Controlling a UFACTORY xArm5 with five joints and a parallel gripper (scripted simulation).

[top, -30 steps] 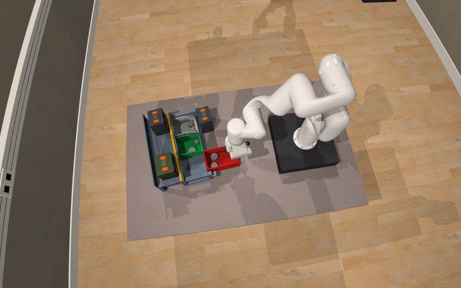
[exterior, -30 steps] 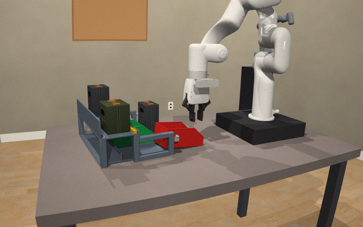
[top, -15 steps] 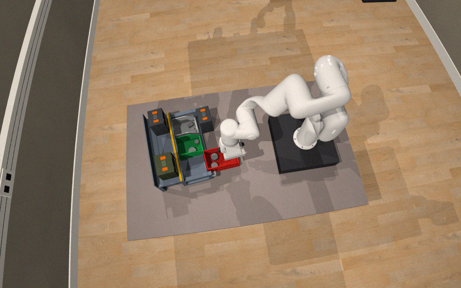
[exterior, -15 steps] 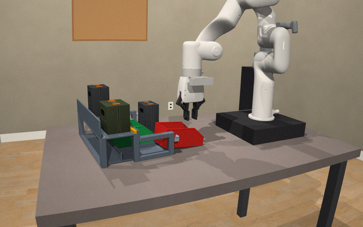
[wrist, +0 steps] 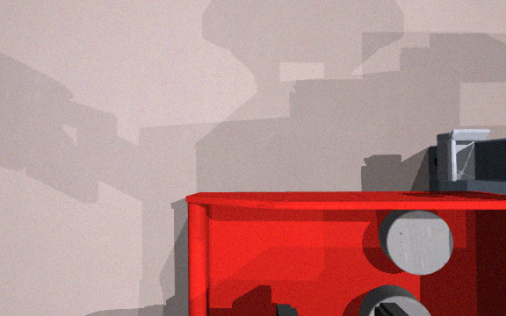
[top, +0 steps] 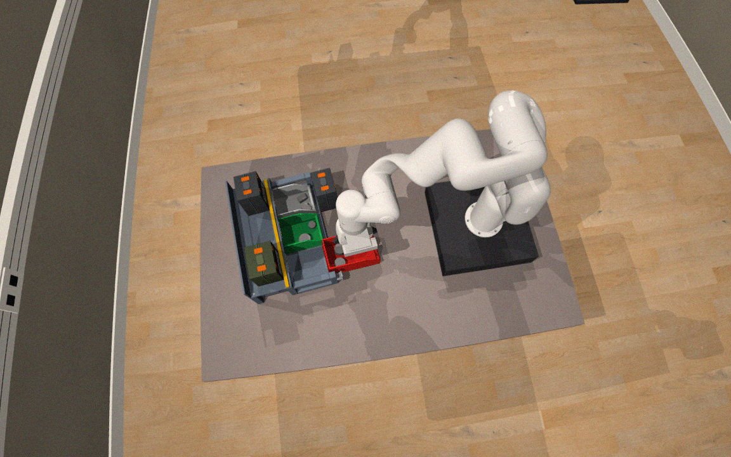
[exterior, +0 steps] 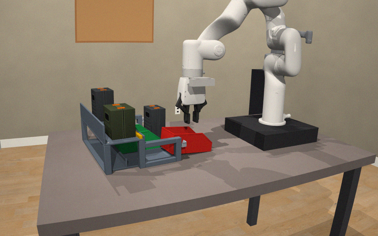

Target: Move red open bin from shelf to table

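The red open bin point(exterior: 186, 139) lies at the front right corner of the grey shelf point(exterior: 118, 143), mostly out over the table. I cannot tell whether its back end rests on the shelf. It shows in the top view point(top: 352, 256) and in the wrist view point(wrist: 358, 254), upright, with two grey round parts point(wrist: 415, 241) inside. My gripper point(exterior: 191, 118) hangs a little above the bin's far wall, pointing down, fingers nearly together with nothing between them. The green bin point(top: 300, 230) stands on the shelf next to the red one.
A grey open bin point(top: 294, 195) sits on the shelf behind the green one. Two dark closed boxes point(top: 250, 193) point(top: 322, 185) and an olive one point(top: 263, 262) stand on the shelf. The arm's black base point(top: 484, 230) is to the right.
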